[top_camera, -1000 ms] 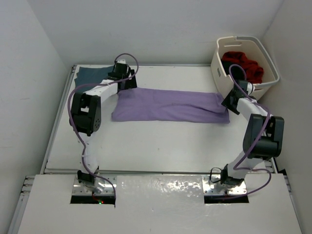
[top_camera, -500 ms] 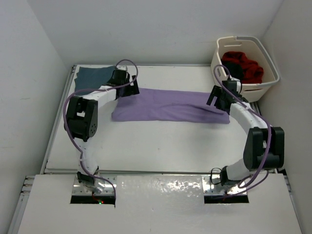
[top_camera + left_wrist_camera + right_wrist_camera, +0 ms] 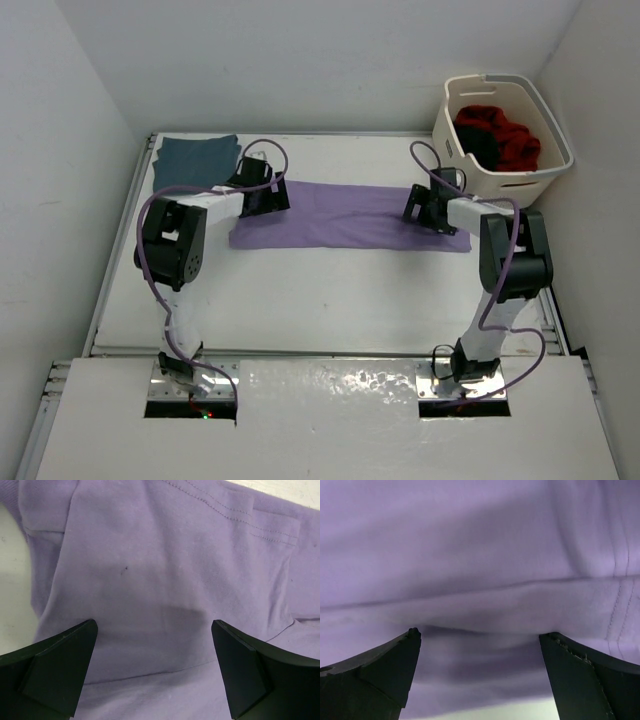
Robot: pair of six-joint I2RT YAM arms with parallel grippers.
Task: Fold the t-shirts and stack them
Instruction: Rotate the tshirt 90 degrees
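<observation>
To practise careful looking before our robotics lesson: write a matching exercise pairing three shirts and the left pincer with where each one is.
Things:
1. lavender t-shirt
2. teal t-shirt
3. red t-shirt
4. left pincer

Places:
A. inside the basket
B. open, over lavender cloth
C. far left corner of the table
D. spread across the table's middle

Pairs: 1-D, 2-C, 3-A, 4-B

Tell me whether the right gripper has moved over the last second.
Yes. The right gripper has shifted left, away from the laundry basket, and now sits open over the purple shirt.
</observation>
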